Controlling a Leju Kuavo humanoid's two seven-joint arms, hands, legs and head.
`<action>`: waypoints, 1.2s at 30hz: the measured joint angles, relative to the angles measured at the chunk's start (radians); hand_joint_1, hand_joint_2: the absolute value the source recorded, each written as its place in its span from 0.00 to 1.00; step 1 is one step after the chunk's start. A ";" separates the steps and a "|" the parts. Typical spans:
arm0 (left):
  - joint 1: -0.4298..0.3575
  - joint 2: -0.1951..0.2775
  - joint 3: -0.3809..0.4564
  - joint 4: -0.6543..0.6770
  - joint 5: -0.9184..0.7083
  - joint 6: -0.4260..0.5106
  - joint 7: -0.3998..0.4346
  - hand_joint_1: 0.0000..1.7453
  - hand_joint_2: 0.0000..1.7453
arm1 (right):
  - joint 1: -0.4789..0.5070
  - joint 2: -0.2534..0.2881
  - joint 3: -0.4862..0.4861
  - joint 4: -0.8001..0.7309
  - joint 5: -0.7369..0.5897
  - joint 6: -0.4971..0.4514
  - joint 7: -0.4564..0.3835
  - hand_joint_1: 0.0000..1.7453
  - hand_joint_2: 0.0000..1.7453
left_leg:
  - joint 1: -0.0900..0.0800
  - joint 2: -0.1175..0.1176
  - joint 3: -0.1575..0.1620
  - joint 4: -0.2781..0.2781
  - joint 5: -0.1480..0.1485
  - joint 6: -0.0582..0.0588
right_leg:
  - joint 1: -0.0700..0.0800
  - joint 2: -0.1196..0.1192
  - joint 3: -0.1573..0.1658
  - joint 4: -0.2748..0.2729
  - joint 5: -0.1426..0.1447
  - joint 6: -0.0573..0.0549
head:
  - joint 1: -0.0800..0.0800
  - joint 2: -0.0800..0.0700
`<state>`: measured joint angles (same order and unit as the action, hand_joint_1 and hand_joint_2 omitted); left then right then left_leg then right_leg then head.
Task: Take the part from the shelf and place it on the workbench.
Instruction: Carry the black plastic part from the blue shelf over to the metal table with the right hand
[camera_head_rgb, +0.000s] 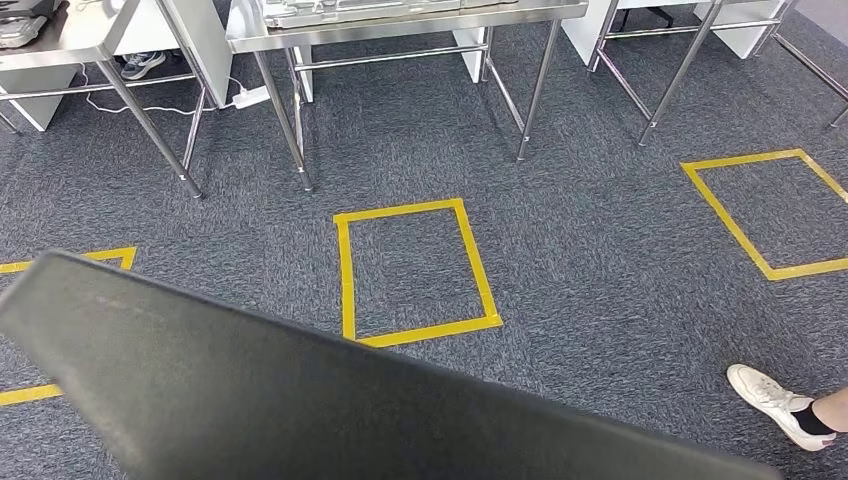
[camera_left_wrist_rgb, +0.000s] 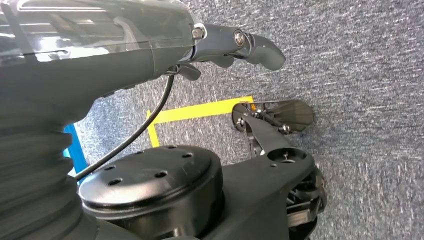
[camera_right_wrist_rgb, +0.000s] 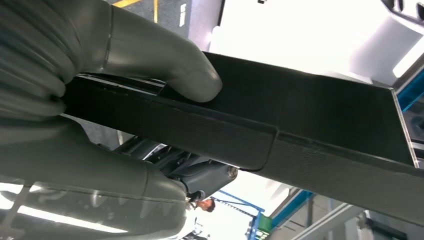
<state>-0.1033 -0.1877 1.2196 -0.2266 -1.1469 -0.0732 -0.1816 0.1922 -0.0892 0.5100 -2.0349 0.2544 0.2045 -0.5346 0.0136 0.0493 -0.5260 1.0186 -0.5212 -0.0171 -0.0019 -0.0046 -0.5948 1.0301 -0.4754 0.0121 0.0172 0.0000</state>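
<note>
In the head view we see the part (camera_head_rgb: 300, 390), a flat black panel, filling the lower left and bottom of the frame. Its long axis runs slantwise, from a rounded corner at the left edge, about halfway up, down to the lower right corner. The broad face tilts toward us and its upper edge crosses the frame as a straight dark line.

In the right wrist view our right hand (camera_right_wrist_rgb: 90, 100) grips that panel. The thick grey thumb (camera_right_wrist_rgb: 165, 65) presses on one broad face, and the other fingers (camera_right_wrist_rgb: 100, 180) wrap against the opposite face, so the edge of the panel sits clamped between them. From the hand the panel stretches away toward the right side of that frame.

In the left wrist view our left hand (camera_left_wrist_rgb: 235, 45) hangs over the carpet with nothing in it. Its dark fingers are held out, mostly straight; the hand is open.

Beyond the panel in the head view lies grey carpet (camera_head_rgb: 600, 250). A yellow tape rectangle (camera_head_rgb: 415, 270) sits at the frame's centre, with another (camera_head_rgb: 770, 210) at the right. Steel tables (camera_head_rgb: 400, 25) on thin legs stand along the top. A person's white shoe (camera_head_rgb: 780, 400) shows at the lower right.
</note>
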 joint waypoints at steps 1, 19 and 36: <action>0.000 0.000 0.000 0.000 0.000 0.000 0.000 0.00 1.00 | 0.000 0.000 0.000 0.000 0.002 -0.001 0.000 1.00 1.00 | 0.000 0.000 0.001 -0.002 0.000 -0.002 | 0.000 0.000 0.001 0.000 0.000 -0.001 | 0.000 0.000; 0.000 0.000 0.000 0.000 -0.005 0.000 0.000 0.00 1.00 | 0.006 0.000 0.000 0.000 0.013 -0.013 -0.001 1.00 1.00 | -0.004 0.000 0.003 -0.003 0.000 -0.010 | -0.002 0.000 0.004 -0.002 -0.001 -0.001 | 0.000 0.000; -0.001 0.005 0.000 -0.002 -0.005 -0.003 0.000 0.00 1.00 | 0.012 -0.006 0.000 0.000 0.020 -0.016 -0.001 1.00 1.00 | 0.053 -0.002 0.070 -0.042 -0.018 -0.066 | -0.057 -0.008 -0.012 -0.001 0.021 0.069 | -0.001 0.000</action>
<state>-0.1039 -0.1827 1.2198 -0.2282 -1.1517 -0.0763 -0.1814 0.2045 -0.0952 0.5103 -2.0347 0.2749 0.1888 -0.5357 0.0667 0.0478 -0.4565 0.9767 -0.5397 -0.0831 -0.0589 -0.0123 -0.6072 1.0293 -0.4549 0.0807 0.0160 0.0000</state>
